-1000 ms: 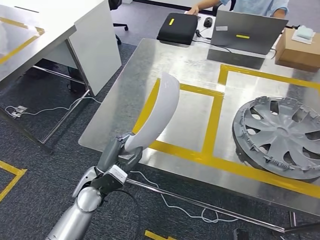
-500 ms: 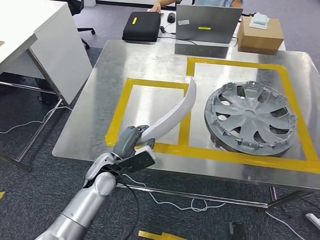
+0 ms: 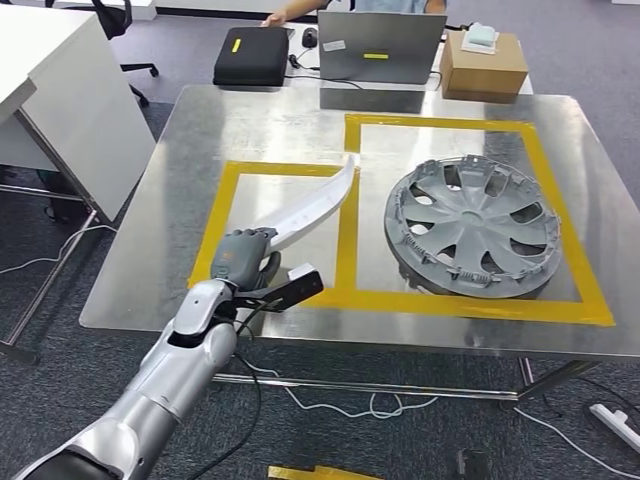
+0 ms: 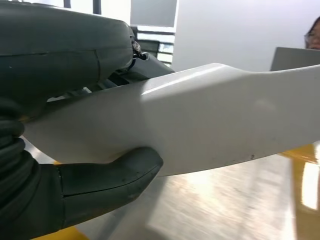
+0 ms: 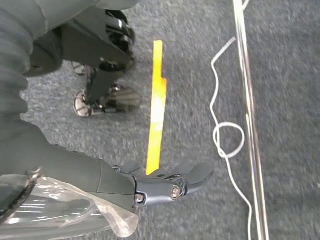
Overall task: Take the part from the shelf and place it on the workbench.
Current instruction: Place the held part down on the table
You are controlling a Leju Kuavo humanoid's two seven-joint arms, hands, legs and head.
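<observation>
My left hand (image 3: 243, 262) grips one end of a long, curved white part (image 3: 311, 207), which reaches out over the left yellow-taped square (image 3: 226, 180) of the steel workbench (image 3: 189, 130). Up close, the left wrist view has the thumb (image 4: 109, 182) under the white part (image 4: 211, 115) and the other fingers over it. Whether the part's far tip touches the bench I cannot tell. My right hand (image 5: 151, 185) hangs over the grey carpet with its fingers stretched out and nothing in them.
A grey wheel cover (image 3: 472, 225) lies in the right taped square. A laptop (image 3: 380, 45), a black case (image 3: 250, 55) and a cardboard box (image 3: 483, 62) stand beyond the bench's far edge, where a person (image 3: 287, 12) sits. A white desk (image 3: 53, 90) is at the left. Cables (image 3: 377, 405) trail underneath.
The whole view has shifted, so the camera has moved away from the bench. The white part in my left hand has tipped from steeply raised to lying low over the left square.
</observation>
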